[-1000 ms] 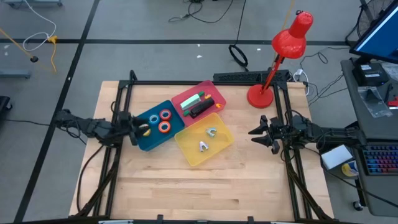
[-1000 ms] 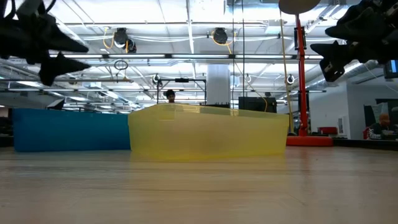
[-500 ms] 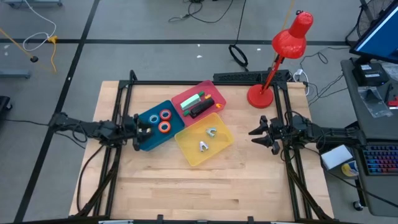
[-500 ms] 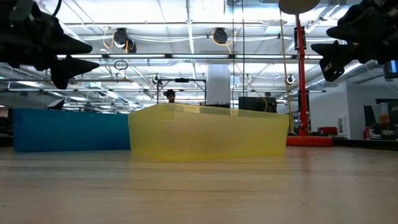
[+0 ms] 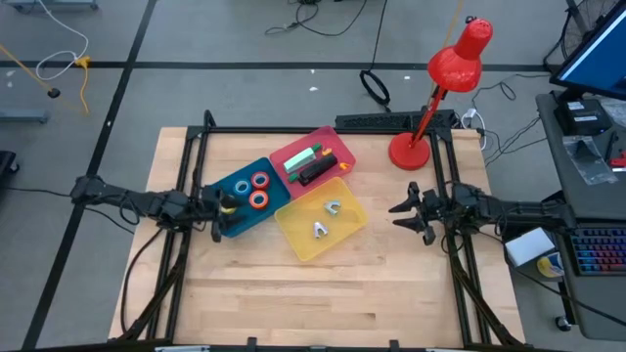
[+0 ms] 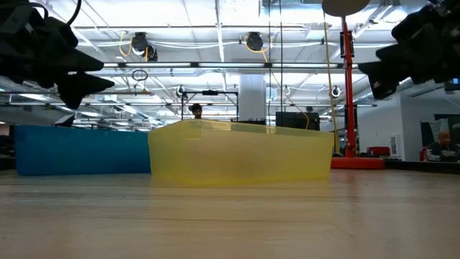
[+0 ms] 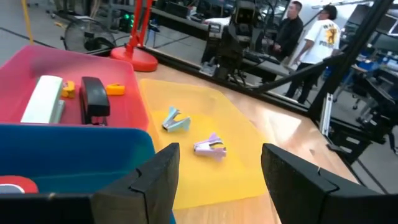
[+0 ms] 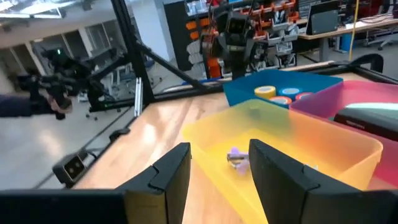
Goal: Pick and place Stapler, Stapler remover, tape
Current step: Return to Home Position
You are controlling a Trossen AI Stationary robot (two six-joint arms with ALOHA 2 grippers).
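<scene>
In the high view a blue bin (image 5: 245, 195) holds the blue (image 5: 242, 186), red (image 5: 260, 180), orange (image 5: 257, 199) and yellow (image 5: 229, 203) tape rolls. A red bin (image 5: 338, 147) holds a white-and-green stapler (image 5: 303, 156) and a black stapler (image 5: 315, 172). Two staple removers (image 5: 334, 206) (image 5: 320, 230) lie on the floor of the yellow bin (image 5: 347, 231). My left gripper (image 5: 217, 206) is open above the blue bin's left corner, beside the yellow roll. My right gripper (image 5: 401, 212) is open, raised off the table to the right of the yellow bin.
A red desk lamp (image 5: 411, 149) stands at the table's far right corner. Bare wood (image 5: 323, 293) stretches along the near half of the table. People (image 7: 308, 28) stand in the room beyond, in the left wrist view. A black frame (image 5: 196, 147) borders the table.
My left gripper has shifted slightly toward the table's near edge, staying by the blue bin's left corner. The bins and their contents have stayed where they were.
</scene>
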